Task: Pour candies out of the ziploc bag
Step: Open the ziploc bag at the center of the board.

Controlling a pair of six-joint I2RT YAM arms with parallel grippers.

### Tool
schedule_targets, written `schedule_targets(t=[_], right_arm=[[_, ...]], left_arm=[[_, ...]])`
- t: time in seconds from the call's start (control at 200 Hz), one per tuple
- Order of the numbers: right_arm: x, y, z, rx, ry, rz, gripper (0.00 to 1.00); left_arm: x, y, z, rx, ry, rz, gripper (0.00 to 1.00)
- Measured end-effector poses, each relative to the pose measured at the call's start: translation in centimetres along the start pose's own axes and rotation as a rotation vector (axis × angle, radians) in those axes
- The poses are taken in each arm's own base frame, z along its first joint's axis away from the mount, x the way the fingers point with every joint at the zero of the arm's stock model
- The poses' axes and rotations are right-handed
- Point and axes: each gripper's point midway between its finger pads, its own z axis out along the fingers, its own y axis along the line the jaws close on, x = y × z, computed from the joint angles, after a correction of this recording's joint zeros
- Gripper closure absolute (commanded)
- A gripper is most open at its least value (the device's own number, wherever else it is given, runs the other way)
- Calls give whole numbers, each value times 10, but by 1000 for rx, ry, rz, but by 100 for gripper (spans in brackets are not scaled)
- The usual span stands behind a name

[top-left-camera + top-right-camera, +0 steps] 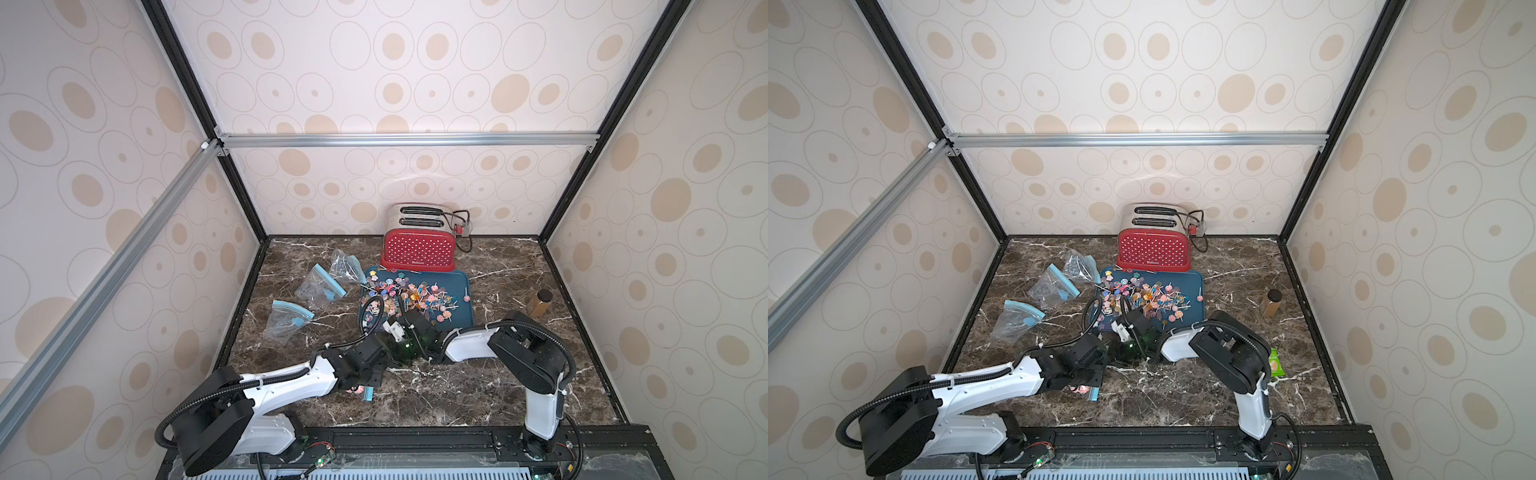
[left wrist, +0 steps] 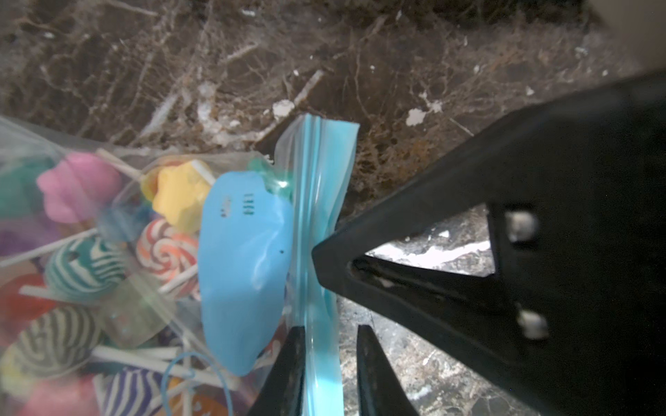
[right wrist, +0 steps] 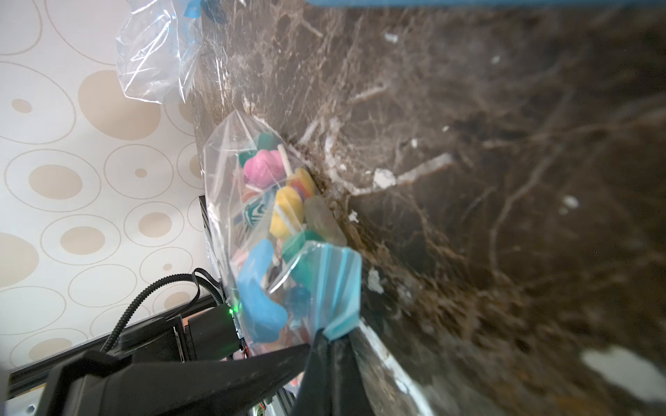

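Parting the full bag (image 3: 223,169) at its zip strip (image 2: 317,173)
The right pincer (image 3: 333,336) is clamped on the strip. The left pincer (image 2: 331,328), narrowly parted, straddles it just alongside, with the candies (image 2: 167,248) bagged beyond. Probably best to grip one lip only, then pull apart gently.
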Motion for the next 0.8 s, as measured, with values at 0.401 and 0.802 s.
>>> schedule_targets(t=[0.401, 0.802], right_arm=[[1, 0, 0, -3, -1, -3, 100], [2, 1, -1, -7, 0, -6, 100]], left_arm=[[-4, 4, 0, -24, -21, -16, 81], [1, 8, 6, -46, -2, -12, 79]])
